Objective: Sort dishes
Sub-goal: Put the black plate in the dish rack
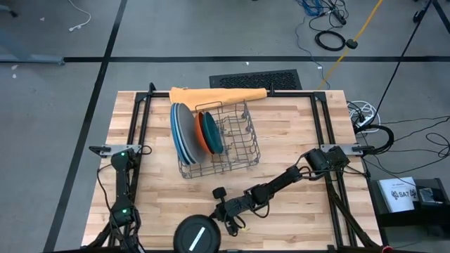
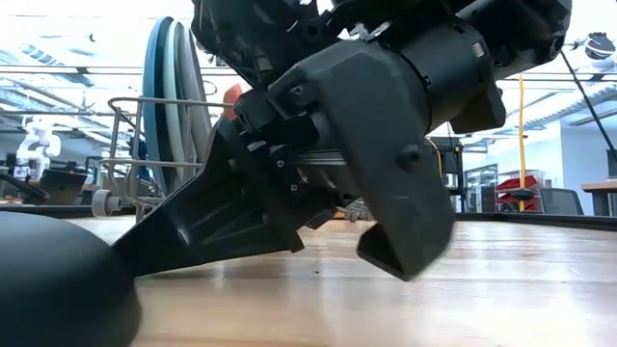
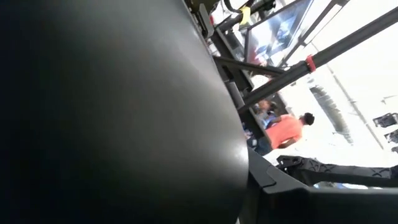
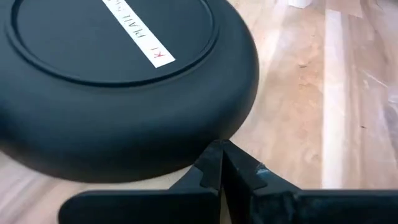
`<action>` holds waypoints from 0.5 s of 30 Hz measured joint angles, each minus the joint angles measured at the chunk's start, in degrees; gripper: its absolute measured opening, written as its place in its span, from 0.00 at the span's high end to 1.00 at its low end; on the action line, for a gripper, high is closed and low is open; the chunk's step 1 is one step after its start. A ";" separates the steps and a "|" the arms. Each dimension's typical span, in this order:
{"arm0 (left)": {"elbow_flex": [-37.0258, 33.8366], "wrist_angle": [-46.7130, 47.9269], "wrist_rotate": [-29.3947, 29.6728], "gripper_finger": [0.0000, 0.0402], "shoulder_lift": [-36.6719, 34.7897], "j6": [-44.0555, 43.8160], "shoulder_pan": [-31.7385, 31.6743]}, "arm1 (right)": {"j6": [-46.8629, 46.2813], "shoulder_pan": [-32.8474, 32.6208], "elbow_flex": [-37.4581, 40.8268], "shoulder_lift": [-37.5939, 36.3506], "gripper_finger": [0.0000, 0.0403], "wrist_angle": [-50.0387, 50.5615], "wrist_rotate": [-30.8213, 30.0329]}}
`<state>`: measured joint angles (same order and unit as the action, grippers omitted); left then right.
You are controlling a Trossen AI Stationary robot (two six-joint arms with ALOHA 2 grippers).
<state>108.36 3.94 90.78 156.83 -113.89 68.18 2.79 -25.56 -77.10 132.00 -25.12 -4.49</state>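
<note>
1. One wide wooden table (image 1: 295, 133) is carrying everything, and the left arm (image 1: 123, 183) is reaching along its left edge to the front. We are not able to tell how that arm's gripper stands.
2. Mid-table, the wire dish rack (image 1: 239, 151) is holding five plates on edge. The large light blue, blue and grey plates (image 1: 181, 133) are standing at its left end, with the orange plate (image 1: 202, 132) and the teal plate (image 1: 213, 133) just beside them. A folded orange cloth (image 1: 218, 94) is lying behind the rack.
3. We are working on the last dish, the black plate (image 1: 197, 236). It is lying face down at the table's front edge, well apart from the rack, with its white stripe showing on the upturned base.
4. The right gripper (image 4: 221, 152) is reaching low across the boards. Its two fingers are pressed fully together, and it is gripping nothing. The tips are resting at the table surface, right against the plate's rim.
5. To do this well, we are judging that the closed tips should act as a thin wedge. We are advising staying flat on the wood and easing under the rim without shoving the plate off the front edge. Once the rim is lifting, we are advising spreading the fingers to pinch it.
</note>
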 joint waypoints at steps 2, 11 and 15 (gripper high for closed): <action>0.00 -0.64 -0.76 0.93 -0.70 2.41 0.09 | 0.31 -0.25 0.00 -0.09 1.00 -0.13 0.03; 0.07 -0.93 -3.32 0.94 -3.10 11.18 0.22 | 8.72 -2.89 0.00 -7.09 1.00 -0.42 -10.79; 0.07 -0.96 -3.31 0.94 -3.12 11.86 0.18 | 11.00 -4.06 0.00 -10.50 1.00 0.30 -14.59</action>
<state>108.42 2.98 87.48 153.71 -102.03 68.37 13.80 -29.62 -77.10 121.50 -24.82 -19.08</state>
